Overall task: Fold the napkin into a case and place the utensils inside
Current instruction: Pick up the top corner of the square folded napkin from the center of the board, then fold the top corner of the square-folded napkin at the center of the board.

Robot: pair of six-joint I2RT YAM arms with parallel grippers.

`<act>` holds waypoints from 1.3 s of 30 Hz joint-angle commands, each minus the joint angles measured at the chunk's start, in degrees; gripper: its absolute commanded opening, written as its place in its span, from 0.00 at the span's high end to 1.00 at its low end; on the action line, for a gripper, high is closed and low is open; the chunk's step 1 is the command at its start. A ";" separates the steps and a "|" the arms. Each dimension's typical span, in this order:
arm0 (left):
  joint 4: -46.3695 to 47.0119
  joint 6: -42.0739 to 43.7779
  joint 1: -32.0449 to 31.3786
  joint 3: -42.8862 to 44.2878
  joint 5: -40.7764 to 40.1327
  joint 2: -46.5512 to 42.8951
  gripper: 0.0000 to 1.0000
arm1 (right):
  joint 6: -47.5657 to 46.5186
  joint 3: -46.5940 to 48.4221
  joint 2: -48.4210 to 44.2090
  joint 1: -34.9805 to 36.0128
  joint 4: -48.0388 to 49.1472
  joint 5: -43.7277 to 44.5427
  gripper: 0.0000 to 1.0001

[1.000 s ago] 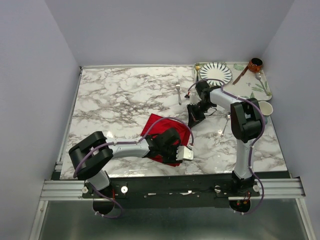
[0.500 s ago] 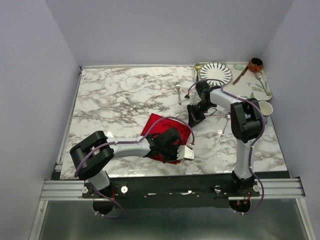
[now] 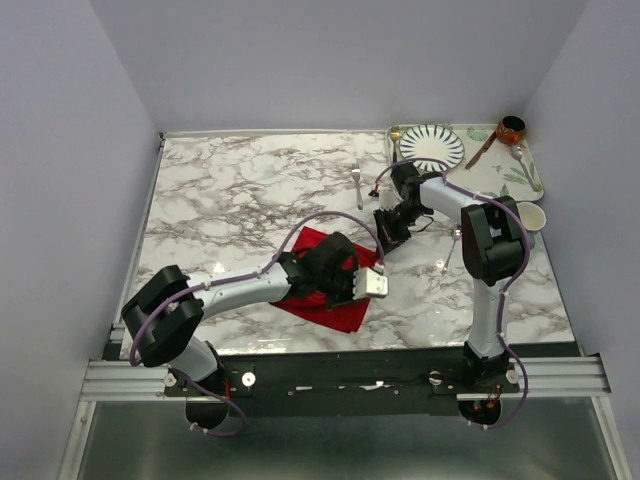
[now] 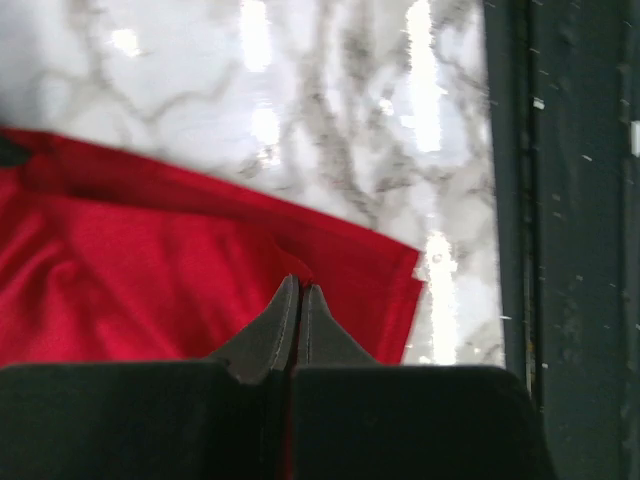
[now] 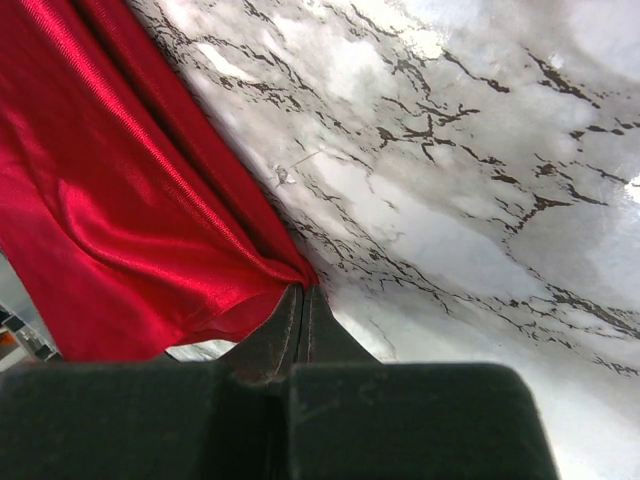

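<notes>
Folding now: left gripper (image 4: 300, 292) clamped on the napkin (image 3: 340, 315), front-centre on the tabletop (image 3: 230, 210); right gripper (image 5: 303, 296) pinches its far corner (both closed tight); next, likely, draw the cloth over evenly.

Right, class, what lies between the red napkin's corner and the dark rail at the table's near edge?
Only a bare strip of marble table separates the napkin from the rail; the left wrist view shows it.

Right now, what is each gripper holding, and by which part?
Both hold the napkin. The right gripper is shut on one corner. The left gripper is shut on a small fold of cloth just in from another corner.
</notes>
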 commanded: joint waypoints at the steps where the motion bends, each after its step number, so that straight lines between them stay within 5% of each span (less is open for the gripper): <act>1: -3.07 -2.83 8.96 4.78 5.03 -1.40 1.00 | -1.11 -0.14 -1.25 -0.20 -0.47 -0.40 0.99; 10: -7.56 -2.57 26.80 16.21 9.69 9.14 1.00 | -1.37 1.71 -0.19 -0.20 -1.44 -0.66 0.99; 27: -4.65 -3.45 35.69 23.59 7.58 20.92 0.95 | -3.22 3.47 0.77 -0.11 -3.46 -0.75 0.99; 30: -7.36 -2.93 35.87 25.44 6.79 22.24 0.84 | -3.13 4.08 1.21 -0.11 -3.72 -0.92 0.99; 34: -15.10 -3.45 37.09 30.44 7.48 24.53 0.49 | -3.40 4.70 1.39 -0.11 -3.99 -1.10 0.99; 39: -22.92 -3.27 39.47 36.59 11.00 27.33 0.37 | -3.83 5.57 1.91 -0.11 -4.43 -1.63 0.99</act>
